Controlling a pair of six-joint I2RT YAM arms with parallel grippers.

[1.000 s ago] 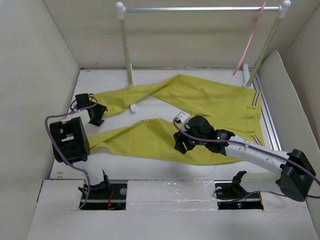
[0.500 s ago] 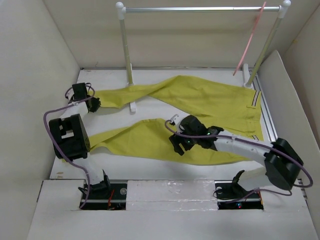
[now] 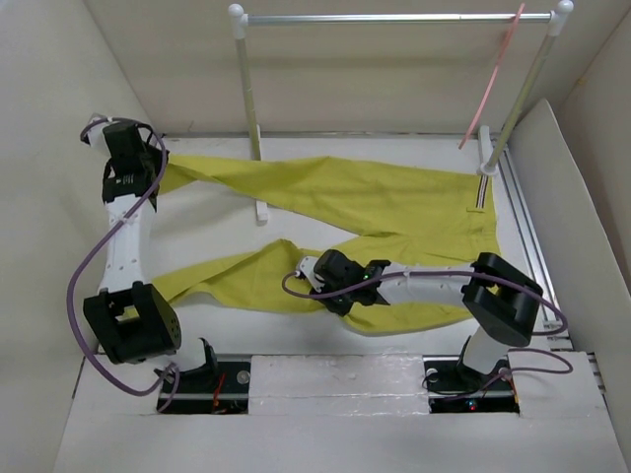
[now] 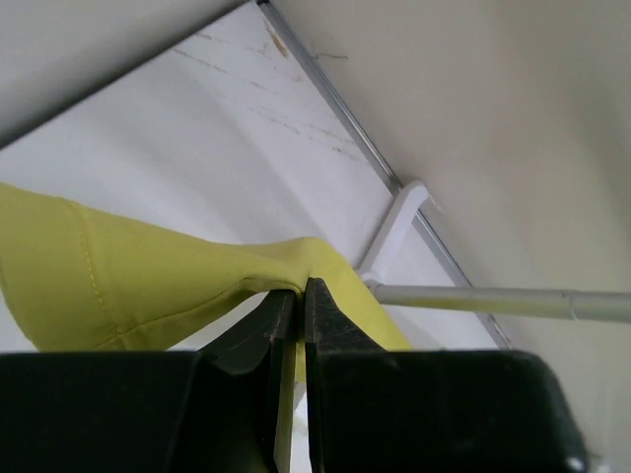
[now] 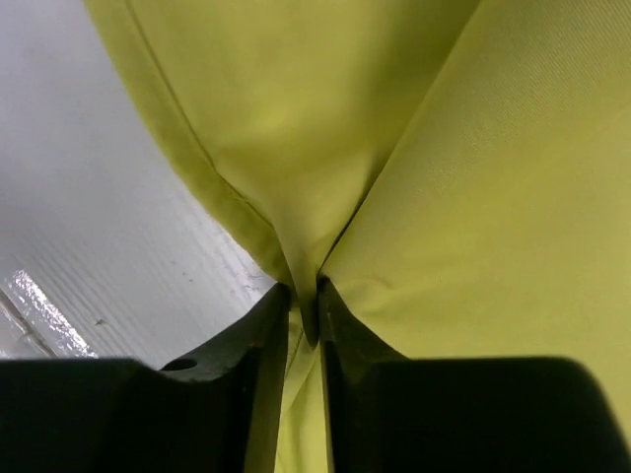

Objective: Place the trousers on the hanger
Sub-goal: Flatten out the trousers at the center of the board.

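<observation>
Both hands are clenched on cloth. The left hand (image 4: pixel 299 291) pinches the cuff end of the far leg at the far-left corner, and the cloth there seems raised off the surface (image 3: pixel 207 232). The right hand (image 5: pixel 306 296) nips a fold of the near leg, low toward the front edge. The trousers (image 3: pixel 394 197) lie spread with their long axis running left to right, waistband at the right just beside the right post (image 3: pixel 514 108). The hanger (image 3: pixel 489 84) hangs tilted from the rail (image 3: pixel 394 17) at its far-right end, above the waistband and well apart from both hands. The right arm looks the nearer to it, so the legs probably have to travel rightward.
</observation>
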